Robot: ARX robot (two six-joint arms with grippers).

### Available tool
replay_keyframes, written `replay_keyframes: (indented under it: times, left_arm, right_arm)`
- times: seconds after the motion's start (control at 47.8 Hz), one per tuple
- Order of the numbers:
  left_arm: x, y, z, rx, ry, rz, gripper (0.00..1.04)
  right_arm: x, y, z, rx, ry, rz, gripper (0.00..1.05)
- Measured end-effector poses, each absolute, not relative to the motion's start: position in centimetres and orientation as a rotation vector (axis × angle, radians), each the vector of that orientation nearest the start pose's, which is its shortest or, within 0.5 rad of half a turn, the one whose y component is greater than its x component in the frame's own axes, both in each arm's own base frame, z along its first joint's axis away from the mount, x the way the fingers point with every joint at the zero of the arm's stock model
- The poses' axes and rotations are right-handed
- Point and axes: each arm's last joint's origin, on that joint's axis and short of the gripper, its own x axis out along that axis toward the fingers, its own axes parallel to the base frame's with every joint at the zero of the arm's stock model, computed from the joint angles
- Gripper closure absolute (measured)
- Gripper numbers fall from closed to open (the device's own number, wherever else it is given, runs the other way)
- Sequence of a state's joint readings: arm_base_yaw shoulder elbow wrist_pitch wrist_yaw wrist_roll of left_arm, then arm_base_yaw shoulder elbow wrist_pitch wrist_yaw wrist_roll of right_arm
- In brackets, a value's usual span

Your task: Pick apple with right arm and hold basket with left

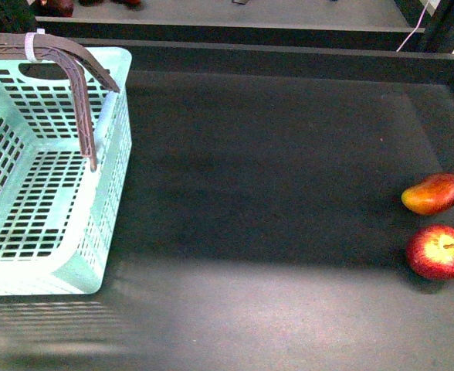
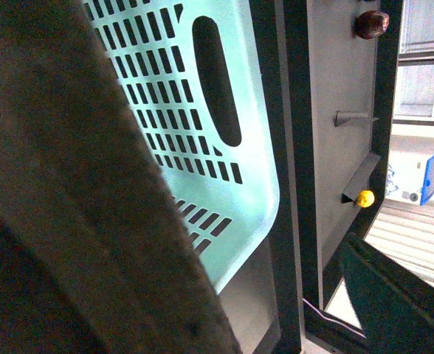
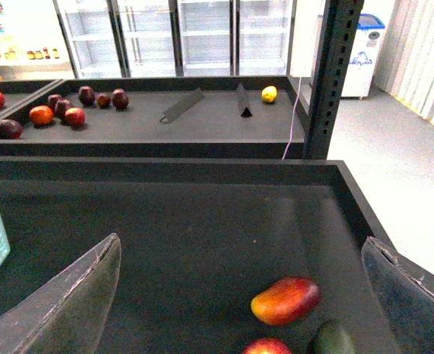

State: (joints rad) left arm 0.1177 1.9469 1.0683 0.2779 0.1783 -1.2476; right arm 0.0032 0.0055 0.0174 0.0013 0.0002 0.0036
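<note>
The turquoise basket (image 1: pixel 49 193) stands at the left of the dark tray, its brown handles (image 1: pixel 76 73) with a white tie swung up. The red apple (image 1: pixel 440 251) with a yellow patch lies at the far right, just in front of an elongated red-orange fruit (image 1: pixel 435 192). Neither gripper shows in the front view. My right gripper (image 3: pixel 239 295) is open above the tray. The apple (image 3: pixel 267 346) is at the picture's edge between its fingers (image 3: pixel 62 302). My left gripper (image 2: pixel 276 302) is open beside the basket's slotted wall (image 2: pixel 202 147), not touching it.
A dark green fruit (image 3: pixel 332 341) lies next to the apple. The tray has a raised rim (image 1: pixel 289 58). Behind it, a second shelf holds several red fruits (image 3: pixel 62 110) and a yellow one (image 3: pixel 269 94). A dark upright post (image 3: pixel 333 74) stands at the tray's far right corner.
</note>
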Motion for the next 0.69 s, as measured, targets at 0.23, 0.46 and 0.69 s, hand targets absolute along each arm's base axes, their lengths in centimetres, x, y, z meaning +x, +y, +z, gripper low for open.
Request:
replay_keyframes:
  times: [0.23,0.46,0.69]
  left_arm:
    - [39.7,4.1,14.1,-1.29,0.564,0.345,0.76]
    - [39.8,3.7,14.5,-1.315,0.564,0.326,0.89]
    - [37.5,3.1,16.4,-1.323,0.555,0.251,0.89]
  right_arm:
    - [9.7,0.0,16.9,0.003,-0.013,0.003,0.09]
    - [9.7,0.0,16.9,0.003,-0.013,0.003,0.09]
    - [9.7,0.0,16.9,0.003,-0.013,0.003,0.09]
